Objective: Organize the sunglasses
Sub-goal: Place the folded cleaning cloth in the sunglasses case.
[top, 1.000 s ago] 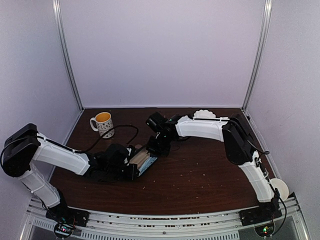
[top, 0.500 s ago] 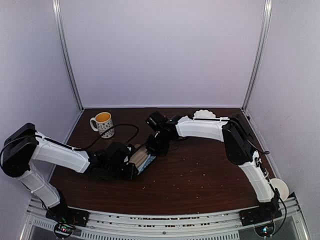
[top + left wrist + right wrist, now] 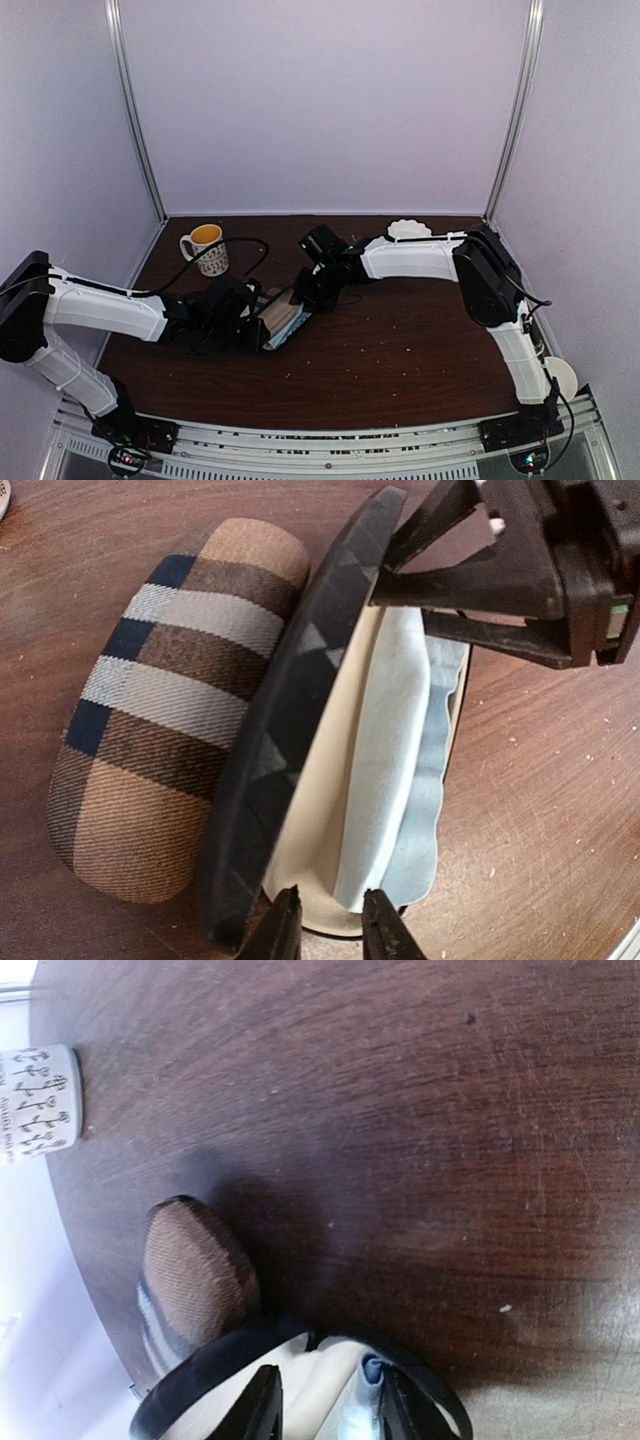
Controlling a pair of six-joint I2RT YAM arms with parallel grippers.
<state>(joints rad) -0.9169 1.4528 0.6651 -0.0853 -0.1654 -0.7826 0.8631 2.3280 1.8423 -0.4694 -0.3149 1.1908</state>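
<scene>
As the left pincer and right pincer gape, one open black case holds a cloth beside one plaid case.

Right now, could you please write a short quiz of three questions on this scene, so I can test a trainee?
1. True or false: the black case lies open.
2. What lies inside it? A) a light blue cloth B) a pen C) a set of keys
3. Fill in: the tan striped case beside it is ____ (open or shut).

Key: 1 true; 2 A; 3 shut.
</scene>
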